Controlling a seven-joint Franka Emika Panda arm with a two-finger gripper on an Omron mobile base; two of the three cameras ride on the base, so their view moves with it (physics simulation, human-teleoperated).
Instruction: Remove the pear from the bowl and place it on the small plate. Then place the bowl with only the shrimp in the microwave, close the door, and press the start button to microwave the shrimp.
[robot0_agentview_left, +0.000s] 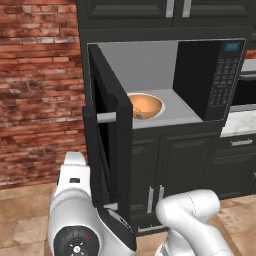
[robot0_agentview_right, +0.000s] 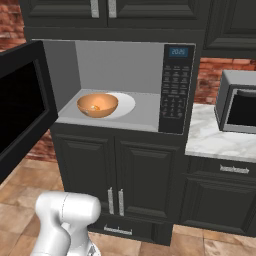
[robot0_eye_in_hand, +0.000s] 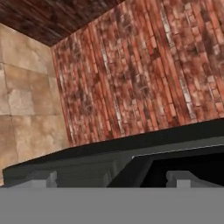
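While the door (robot0_agentview_left: 107, 130) hangs open, one bowl (robot0_agentview_right: 97, 105) inside one microwave (robot0_agentview_right: 176, 90), gripper (robot0_eye_in_hand: 116, 178) spread apart.

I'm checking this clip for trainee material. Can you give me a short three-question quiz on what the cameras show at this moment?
1. True or false: the bowl sits inside the microwave.
2. Multiple choice: the door is A) fully shut, B) swung open, C) removed.
3. Short answer: what small orange item lies in the bowl, and is a pear there too?

Key:
1. True. It rests on the white turntable.
2. B. It stands open to the left of the cavity.
3. The shrimp; no pear is visible in the bowl.
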